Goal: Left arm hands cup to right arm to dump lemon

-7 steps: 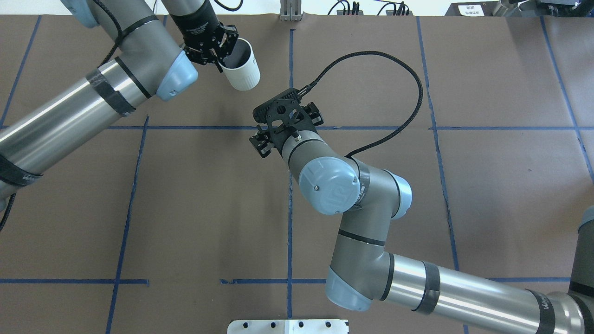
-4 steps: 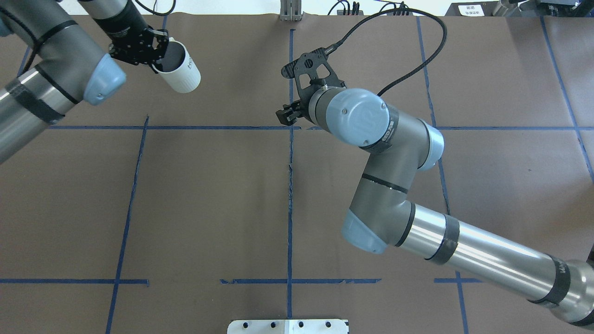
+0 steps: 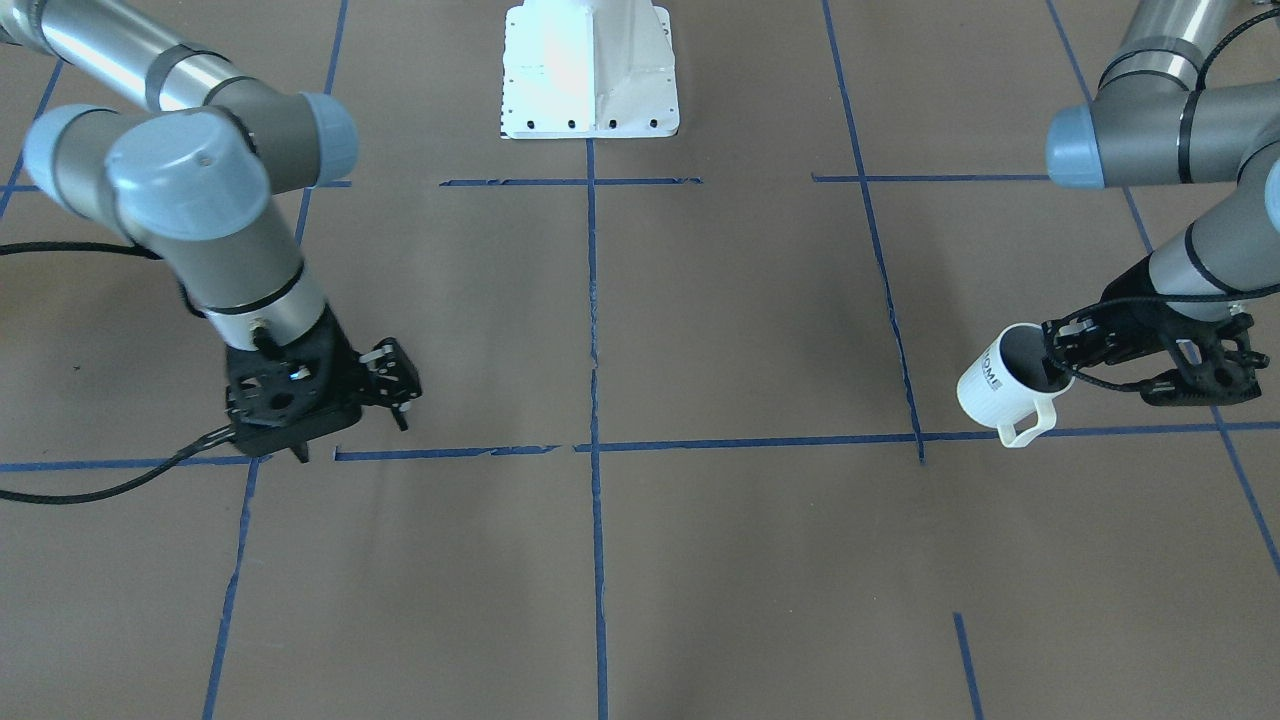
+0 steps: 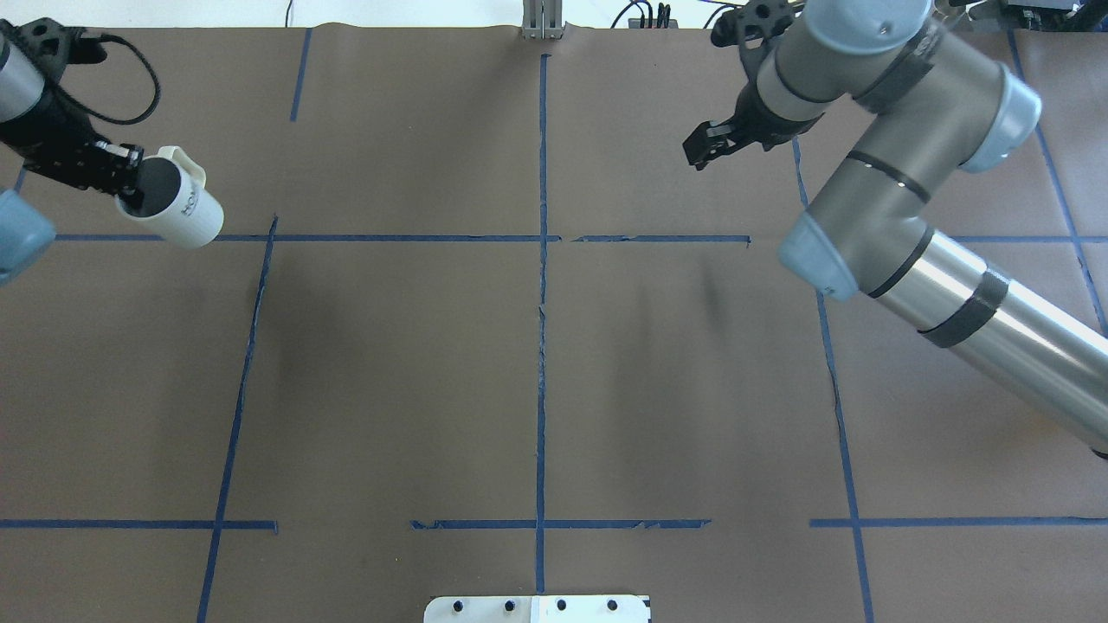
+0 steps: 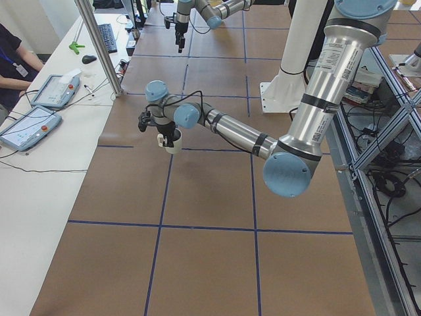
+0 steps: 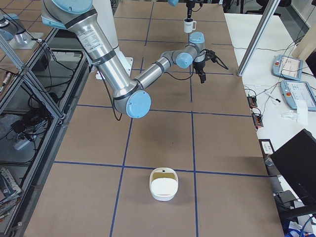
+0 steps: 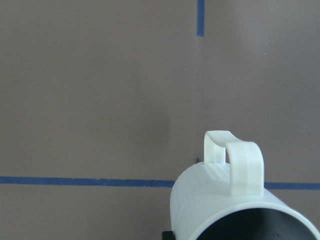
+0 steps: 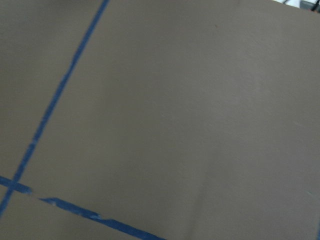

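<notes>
White cup [image 4: 182, 215]: tilted, held at upper left of overhead view.
Left gripper [image 4: 128, 182]: clamped on the cup rim.
Right gripper [image 4: 703, 145]: spread, empty, upper right.
Change: both arms have swung outward from centre; the handover gap widens. Lemon not seen.

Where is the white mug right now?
In the overhead view, the mug is at the far left, held by the left gripper, near a blue tape line.
</notes>
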